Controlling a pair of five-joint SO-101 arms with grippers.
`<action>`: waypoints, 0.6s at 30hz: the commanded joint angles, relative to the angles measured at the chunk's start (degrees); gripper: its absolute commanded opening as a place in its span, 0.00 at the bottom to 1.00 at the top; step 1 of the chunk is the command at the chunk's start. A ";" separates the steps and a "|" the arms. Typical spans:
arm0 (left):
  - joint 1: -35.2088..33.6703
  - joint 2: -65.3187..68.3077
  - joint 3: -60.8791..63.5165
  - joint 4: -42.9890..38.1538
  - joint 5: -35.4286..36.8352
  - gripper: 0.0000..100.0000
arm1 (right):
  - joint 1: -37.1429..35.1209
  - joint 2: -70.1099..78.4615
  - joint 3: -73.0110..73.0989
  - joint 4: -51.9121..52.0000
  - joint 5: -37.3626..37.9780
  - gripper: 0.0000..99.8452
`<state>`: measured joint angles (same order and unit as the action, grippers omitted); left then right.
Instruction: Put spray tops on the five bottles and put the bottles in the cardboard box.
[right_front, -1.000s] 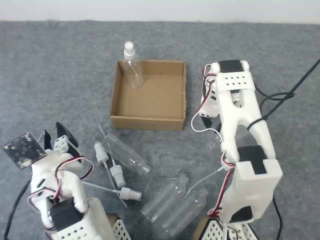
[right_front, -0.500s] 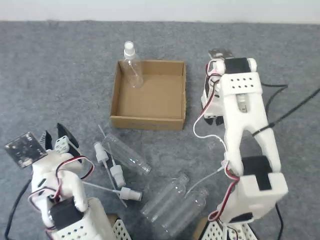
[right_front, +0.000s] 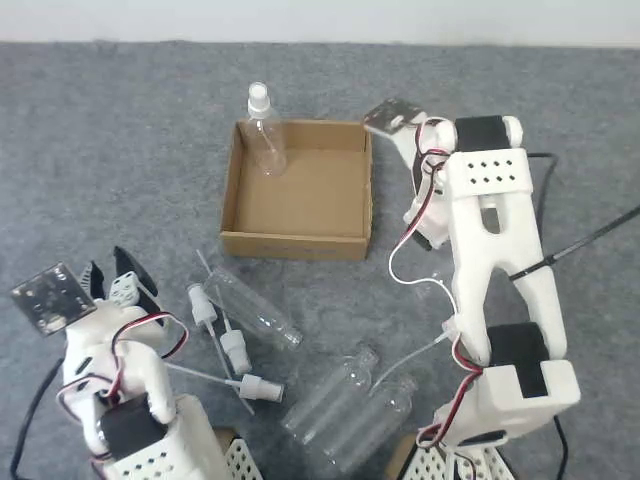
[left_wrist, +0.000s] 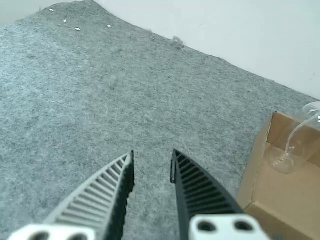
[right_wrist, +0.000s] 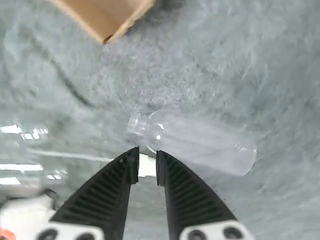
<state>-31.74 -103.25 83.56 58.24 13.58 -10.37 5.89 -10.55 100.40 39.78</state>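
Nearest, the left gripper (left_wrist: 152, 152) hangs over bare grey felt (left_wrist: 75, 75), its fingers released with a gap between them and nothing in it. Just beyond lie three loose tops (right_front: 235, 350), tubes splayed, beside one bare bottle (right_front: 258, 312). A pair of bottles (right_front: 340, 398) lies side by side toward the right arm's base. Under the right arm (right_front: 495, 240) a fourth bottle (right_wrist: 200, 142) lies on its side, with the right gripper (right_wrist: 145, 151) poised near its neck. A small white piece (right_wrist: 146, 167) shows at the tip, and I cannot tell whether anything is gripped. Over the last second this arm has lifted its gripper a little and turned its wrist, swinging its camera board (right_front: 392, 115) out beside the box's right wall, while everything else has kept still. That looks like lining up on the fourth bottle. Farthest, the box (right_front: 295, 243) holds one capped bottle (right_front: 266, 140) standing in its far left corner: one done, four to go.
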 joint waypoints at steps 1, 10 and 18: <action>-0.18 -0.70 -0.75 -1.76 -0.70 0.12 | -0.13 -3.82 -2.99 2.33 7.82 0.01; -0.09 -0.70 -0.75 -1.76 -0.70 0.12 | 3.12 -3.82 2.11 2.33 22.51 0.03; 0.00 -0.70 -0.75 -1.76 -0.70 0.12 | 5.76 -3.91 7.91 2.15 34.64 0.25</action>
<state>-31.65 -103.25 83.56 58.24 13.23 -6.07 5.89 -2.64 100.40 69.05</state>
